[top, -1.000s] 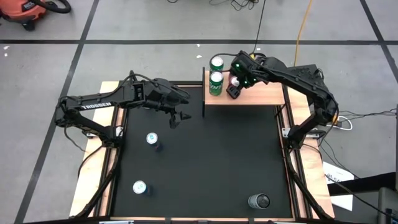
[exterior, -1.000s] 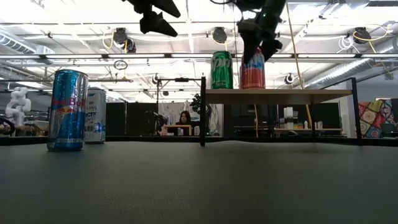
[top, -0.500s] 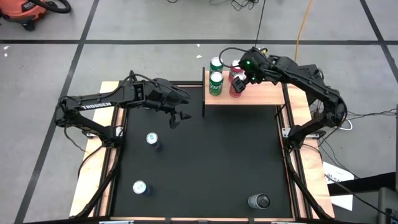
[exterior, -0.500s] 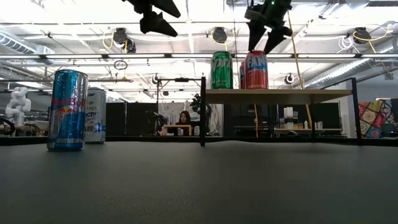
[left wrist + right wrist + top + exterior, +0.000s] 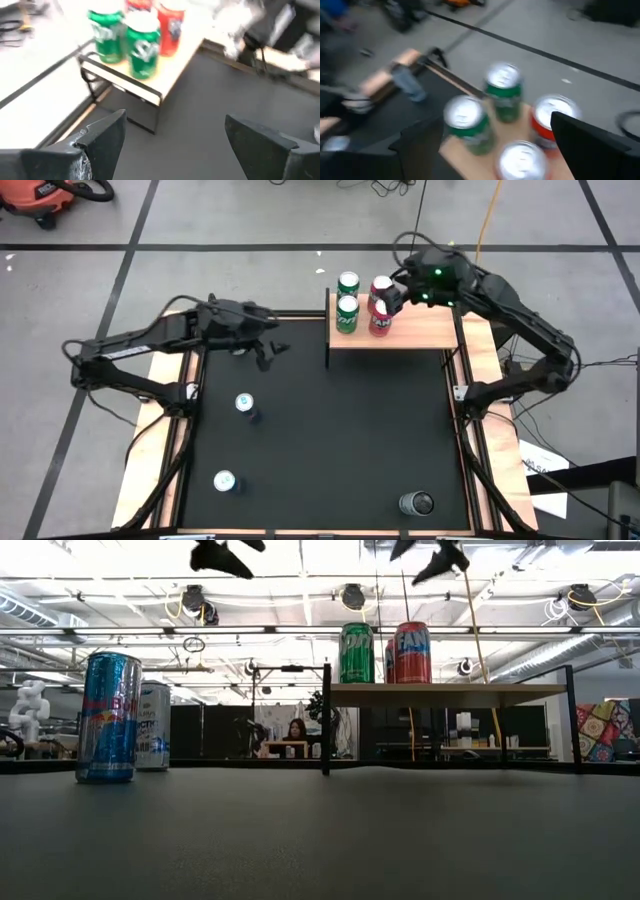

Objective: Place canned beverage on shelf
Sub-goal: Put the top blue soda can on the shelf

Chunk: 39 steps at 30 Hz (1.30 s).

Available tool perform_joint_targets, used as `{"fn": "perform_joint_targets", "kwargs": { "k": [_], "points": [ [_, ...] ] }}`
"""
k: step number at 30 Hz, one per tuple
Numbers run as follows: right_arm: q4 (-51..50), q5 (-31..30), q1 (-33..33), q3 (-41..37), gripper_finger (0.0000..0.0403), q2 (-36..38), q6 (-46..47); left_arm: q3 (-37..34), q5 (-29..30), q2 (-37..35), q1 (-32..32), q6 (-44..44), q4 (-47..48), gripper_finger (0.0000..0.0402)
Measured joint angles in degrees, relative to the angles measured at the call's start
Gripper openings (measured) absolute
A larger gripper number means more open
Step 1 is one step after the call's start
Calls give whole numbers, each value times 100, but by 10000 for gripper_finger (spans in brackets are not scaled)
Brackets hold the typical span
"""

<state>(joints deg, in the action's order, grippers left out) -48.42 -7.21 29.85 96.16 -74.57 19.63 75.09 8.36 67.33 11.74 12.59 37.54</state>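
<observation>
From above, the light-brown wooden shelf (image 5: 420, 332) carries two green cans (image 5: 347, 313) and two red cans (image 5: 379, 321); the right jaws (image 5: 396, 292) hover spread just beside the red pair. The left jaws (image 5: 266, 350) hang spread over the black tabletop (image 5: 330, 440). At table level, a red canned beverage (image 5: 411, 652) stands upright on the shelf. The left wrist view shows all four cans upright on the shelf.

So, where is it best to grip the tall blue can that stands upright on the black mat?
Grip the tall blue can around its middle, fingers on opposite sides, coming from above: it stands upright, its round sides look free, and only the silver can is near.
</observation>
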Motion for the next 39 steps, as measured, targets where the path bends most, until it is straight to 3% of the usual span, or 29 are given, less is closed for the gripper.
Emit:
{"fn": "perform_joint_targets", "kwargs": {
  "k": [6, 12, 18, 22, 27, 33, 39],
  "points": [
    [225, 111, -961, 0, 352, 82, 56, -580, 644, -641, -679, 586, -237, 337],
    [424, -477, -2151, 0, 352, -168, 214, -1632, 1443, -1157, -1542, 1427, -712, 337],
    [444, -799, -3016, -2, 352, -404, 446, -1742, 1877, -1167, -2286, 1869, -423, 330],
    [433, -860, -3407, -4, 352, -548, 619, -1742, 2013, -1177, -2608, 2528, 586, 310],
    [358, -1396, -3773, -4, 352, -607, 699, -1744, 2171, -1174, -3004, 3370, 1773, 298],
    [500, -1706, -4022, -224, 352, -593, 845, -1828, 2491, -1182, -3429, 3815, 2022, 297],
    [1089, -1678, -4171, -1108, 352, -560, 1250, -2855, 2531, -1393, -3808, 4404, 1826, 297]
  ]
}}
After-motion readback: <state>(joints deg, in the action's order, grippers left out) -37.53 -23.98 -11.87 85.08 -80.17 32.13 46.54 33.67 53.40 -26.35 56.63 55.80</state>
